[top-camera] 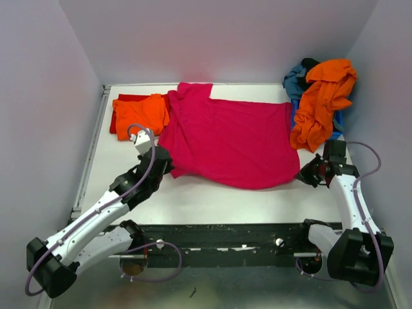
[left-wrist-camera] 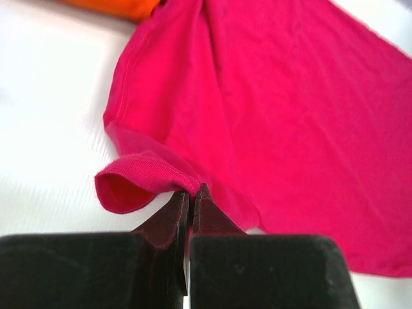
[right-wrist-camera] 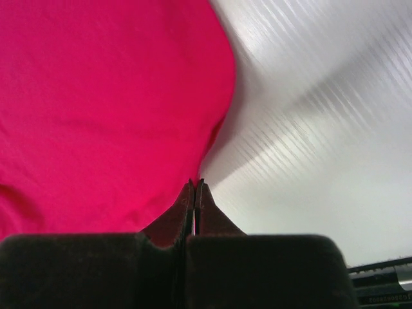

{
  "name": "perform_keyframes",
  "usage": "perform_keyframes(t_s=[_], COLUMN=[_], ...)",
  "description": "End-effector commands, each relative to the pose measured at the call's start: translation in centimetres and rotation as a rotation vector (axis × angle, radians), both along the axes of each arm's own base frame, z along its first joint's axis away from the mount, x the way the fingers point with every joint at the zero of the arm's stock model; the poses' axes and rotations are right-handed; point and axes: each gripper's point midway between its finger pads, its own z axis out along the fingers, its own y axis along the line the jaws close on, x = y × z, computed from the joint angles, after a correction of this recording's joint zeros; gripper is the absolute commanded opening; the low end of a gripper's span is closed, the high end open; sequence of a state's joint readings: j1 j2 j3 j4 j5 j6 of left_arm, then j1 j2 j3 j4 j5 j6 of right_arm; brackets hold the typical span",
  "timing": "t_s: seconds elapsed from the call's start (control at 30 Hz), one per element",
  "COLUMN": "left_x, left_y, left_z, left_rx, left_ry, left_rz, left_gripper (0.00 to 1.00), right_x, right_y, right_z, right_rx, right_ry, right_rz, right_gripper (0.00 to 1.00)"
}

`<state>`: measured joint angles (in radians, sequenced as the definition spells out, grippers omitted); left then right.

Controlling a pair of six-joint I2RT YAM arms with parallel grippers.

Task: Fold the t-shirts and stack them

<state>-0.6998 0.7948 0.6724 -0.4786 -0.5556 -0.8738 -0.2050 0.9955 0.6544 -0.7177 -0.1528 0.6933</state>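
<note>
— Magenta-pink tee [top-camera: 228, 138] & the claws, status?
— L gripper [left-wrist-camera: 191, 193]: jaws pressed together w/ the tee's sleeve cuff pinched at the tips; the cuff loops out to the left of the fingers, open end showing. R gripper [right-wrist-camera: 194, 187]: jaws closed too, the tee's edge runs straight into the tips and looks pinched there, w/ shadow under the cloth beside them
— Where on the shirt, from the top cam?
— L at the near-left sleeve, R at the near-right corner. L arm angles in toward ctr, R arm runs up the right side
— And the tee itself?
— Spread mostly flat across the middle of the white table [top-camera: 212, 199], far end up near the back wall, a few wrinkles, near edge curving btwn the 2 grippers
— Other tees?
— Far-left corner: folded orange tee [top-camera: 141, 114] lying on a red tee [top-camera: 113, 122], red showing at its far & left edges; the spread tee's left side meets the orange one. Far-right corner: unfolded heap w/ a second orange tee [top-camera: 322, 103] draped on top, teal-blue tee [top-camera: 295, 80] under it, a bit of black tee [top-camera: 311, 62] at the far end. The heap's lower end sits just beside the spread tee's right edge, near the R gripper
</note>
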Motion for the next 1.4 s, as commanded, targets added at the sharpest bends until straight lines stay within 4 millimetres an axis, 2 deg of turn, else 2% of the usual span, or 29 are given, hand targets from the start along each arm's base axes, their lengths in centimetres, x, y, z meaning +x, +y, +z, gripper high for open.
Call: perform_keyframes(t_s=[0.0,0.27,0.47,0.73,0.97,1.1,1.37], left_x=[4.2,9.8,14.2,19.2,21.6,22.8,24.2], left_y=[0.1,-0.4,-0.7,-3.4,-4.6,-4.3,-3.4], left_z=[5.2,5.3,6.2,5.7,4.1,3.4,2.4], left_rx=[0.092,0.077,0.12,0.198,0.256,0.307,0.311], left_ry=[-0.152,-0.151,-0.154,-0.134,-0.079,-0.043,-0.022], left_rz=[0.055,0.038,0.035,-0.049,-0.092,-0.09,-0.064], left_gripper=[0.0,0.0,0.0,0.0,0.0,0.0,0.0], right_x=[3.8,7.6,10.0,12.0,13.0,13.3,14.6], right_y=[-0.5,-2.3,-3.2,-4.0,-4.7,-4.9,-5.2], right_z=[3.2,4.3,3.1,1.7,1.3,0.5,0.6], right_rx=[-0.014,-0.056,-0.045,-0.04,-0.063,-0.066,-0.059], right_ry=[-0.114,-0.105,-0.061,-0.023,-0.019,0.002,-0.006], right_rz=[0.039,-0.008,-0.076,-0.124,-0.145,-0.15,-0.165], right_gripper=[0.01,0.01,0.01,0.01,0.01,0.01,0.01])
